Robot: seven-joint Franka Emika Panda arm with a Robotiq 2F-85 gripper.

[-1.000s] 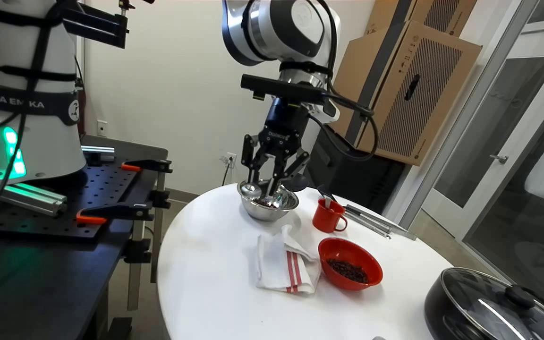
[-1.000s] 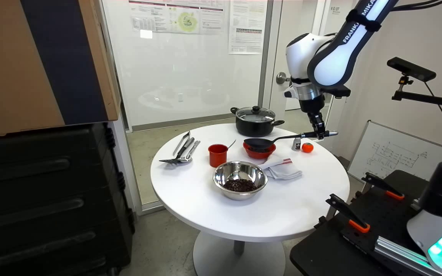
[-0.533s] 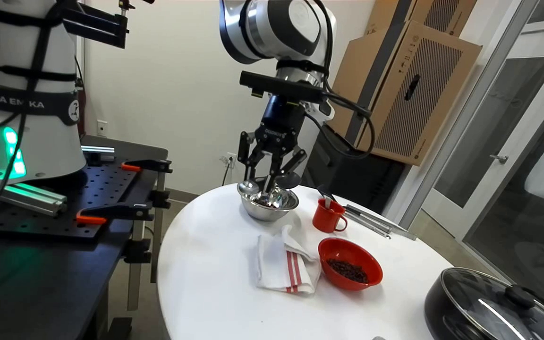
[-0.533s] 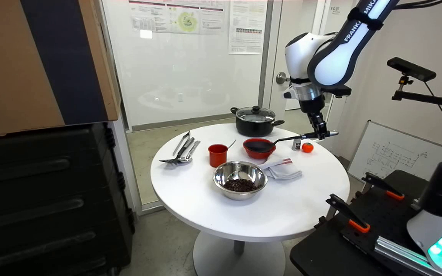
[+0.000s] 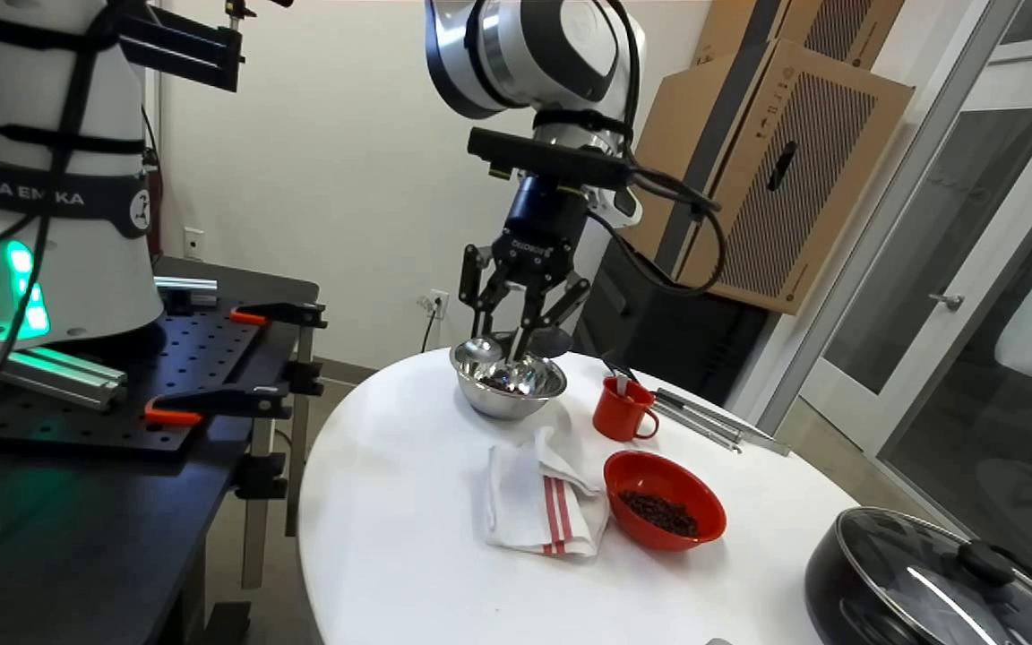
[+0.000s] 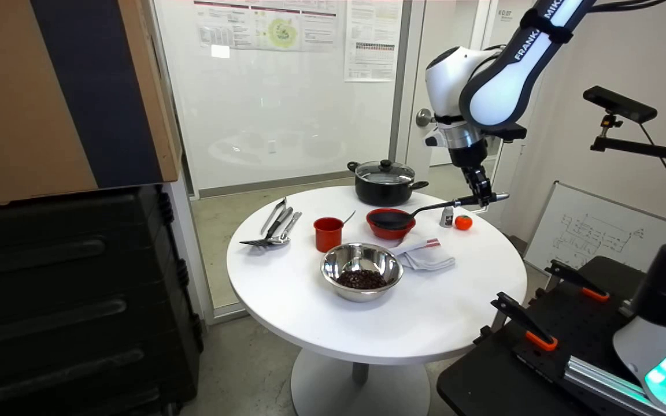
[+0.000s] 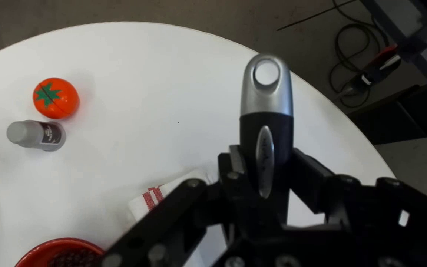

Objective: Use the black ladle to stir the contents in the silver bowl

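Aloft above a round white table [image 6: 287,289], the black ladle [image 7: 266,122] is held by its thick handle, which my claw [image 7: 268,160] pinches from both sides. Over the past second the handle's end edges up while the scoop [image 6: 391,220] sinks slightly, so the ladle appears to slope scoop-end down. I judge this a trimming of the tilt ahead of the stir, not the stir itself: the scoop is outside the silver bowl [image 6: 362,295], whose dark beans [image 6: 362,279] lie in plain sight and look undisturbed through the shift. In an exterior view the scoop overlaps the red bowl [image 6: 391,234], but I read that as line of sight, with the ladle in midair. Whether the scoop carries anything, I cannot tell. By my reckoning I have yet to bring it to the silver bowl and lower it among the beans. The count: one ladle, in my grip; two bowls, one silver and one red, each holding dark beans too many to number; one red mug [image 6: 328,236] with one thin metal piece [image 5: 622,385] standing in it; one red-striped white cloth [image 5: 525,506]; one glass-lidded black pot [image 6: 384,193]; one toy tomato [image 7: 63,100]; one grey shaker [image 7: 32,134]; and three long utensils [image 6: 274,227], as nearly as their overlap lets me tell.
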